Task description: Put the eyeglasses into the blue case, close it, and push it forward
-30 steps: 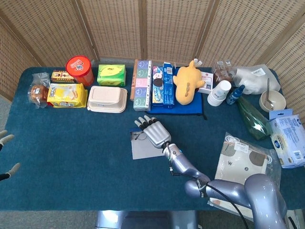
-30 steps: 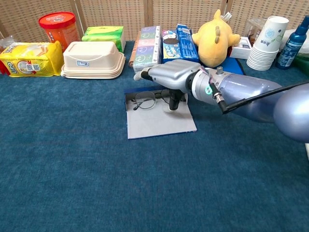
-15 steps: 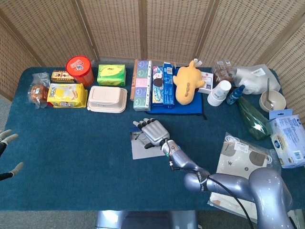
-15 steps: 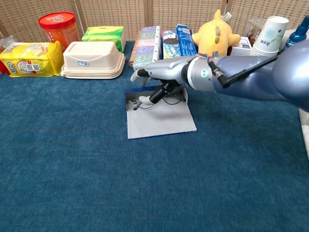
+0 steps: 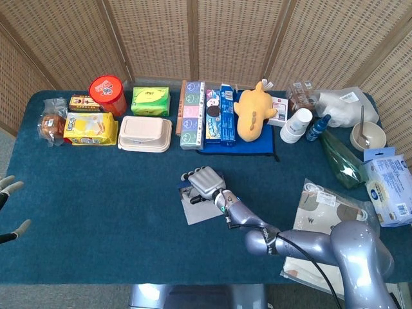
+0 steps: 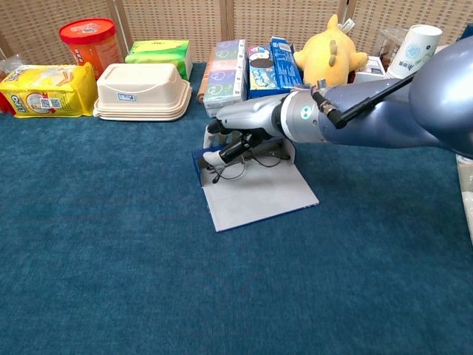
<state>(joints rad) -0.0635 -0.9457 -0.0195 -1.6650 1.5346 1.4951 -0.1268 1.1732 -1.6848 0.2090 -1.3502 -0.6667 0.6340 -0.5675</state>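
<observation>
The open blue case (image 6: 259, 194) has swung since a second ago: its grey flap now lies skewed, the near corner slid to the right, and the right hand (image 6: 247, 126) has curled down from flat. That hand's fingers (image 6: 222, 154) are now hooked behind the case's far edge, thumb inside with the eyeglasses (image 6: 247, 161), which lie at that edge, directly under the palm, their long axis running left to right. Whether the case is truly gripped I cannot tell. The left hand (image 5: 8, 209) hangs fingers apart, empty, at the table's left edge, well away.
</observation>
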